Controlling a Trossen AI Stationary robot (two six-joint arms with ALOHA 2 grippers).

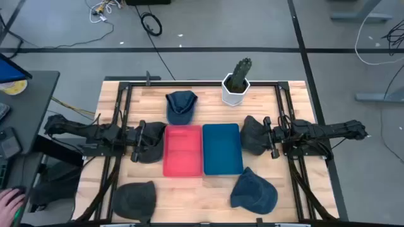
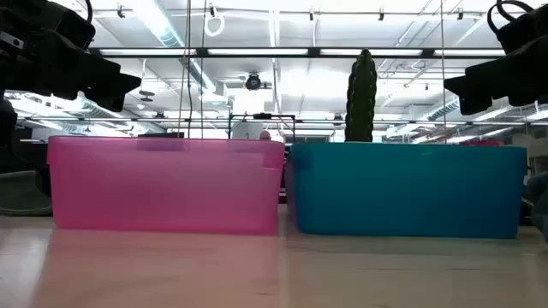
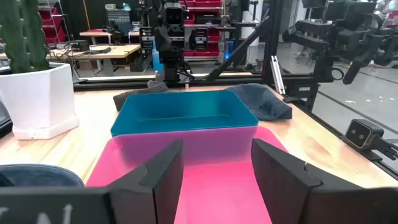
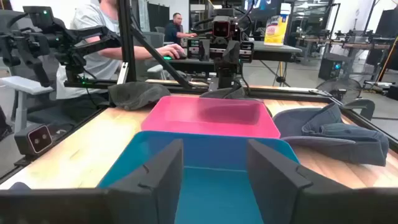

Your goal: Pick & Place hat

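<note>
Several hats lie flat on the table: a blue denim one (image 1: 181, 106) at the far side, a dark grey one (image 1: 134, 198) near left, a blue one (image 1: 254, 191) near right. Two dark hats lie beside the bins, one (image 1: 153, 151) under my left gripper (image 1: 144, 141) and one (image 1: 251, 133) under my right gripper (image 1: 267, 135). A pink bin (image 1: 183, 150) and a blue bin (image 1: 222, 148) stand side by side at the centre. Both grippers are open and raised above the table, facing each other across the bins (image 3: 217, 146) (image 4: 214, 146).
A cactus in a white pot (image 1: 237, 85) stands at the far edge behind the blue bin. A black frame (image 1: 189, 82) runs around the tabletop. A person's hand (image 1: 9, 202) shows off the table's near left corner, beside a desk.
</note>
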